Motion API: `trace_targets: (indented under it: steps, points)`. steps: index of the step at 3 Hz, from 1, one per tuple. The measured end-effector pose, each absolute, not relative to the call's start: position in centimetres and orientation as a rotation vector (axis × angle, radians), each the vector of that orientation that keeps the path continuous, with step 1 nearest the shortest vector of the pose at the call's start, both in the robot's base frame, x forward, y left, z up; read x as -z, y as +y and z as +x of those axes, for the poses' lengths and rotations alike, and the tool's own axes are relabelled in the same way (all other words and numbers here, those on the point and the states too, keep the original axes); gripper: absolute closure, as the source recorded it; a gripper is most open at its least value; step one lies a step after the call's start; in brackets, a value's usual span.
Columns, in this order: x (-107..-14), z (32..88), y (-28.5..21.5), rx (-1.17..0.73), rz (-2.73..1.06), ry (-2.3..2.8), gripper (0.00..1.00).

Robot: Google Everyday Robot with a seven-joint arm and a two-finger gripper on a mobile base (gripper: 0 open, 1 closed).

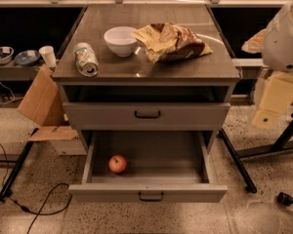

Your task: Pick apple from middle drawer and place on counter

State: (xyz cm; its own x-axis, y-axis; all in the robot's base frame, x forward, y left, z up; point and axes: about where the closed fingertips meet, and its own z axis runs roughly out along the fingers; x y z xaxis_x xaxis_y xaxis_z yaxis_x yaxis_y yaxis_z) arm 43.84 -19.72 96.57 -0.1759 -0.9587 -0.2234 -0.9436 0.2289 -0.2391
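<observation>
Gripper (275, 101) hangs right of counter (185, 68); apple (117, 164) lies in middle drawer (149, 193).

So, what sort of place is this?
Probably a robot test lab, not a home kitchen: a lone cabinet on speckled floor, loose cable, cardboard box, and the gripper hanging at right.

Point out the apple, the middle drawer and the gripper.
apple (117, 164), camera view: middle of its red skin.
middle drawer (190, 193), camera view: grey front panel, right of its handle.
gripper (272, 104), camera view: pale yellow body, far right, outside the drawer.
</observation>
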Motion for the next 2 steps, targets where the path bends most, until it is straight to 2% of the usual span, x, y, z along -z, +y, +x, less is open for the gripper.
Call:
trace_targets:
  steps: [2]
  points:
    - [-90.1,44.1,-12.4,-0.057,-1.775,2.163,0.0]
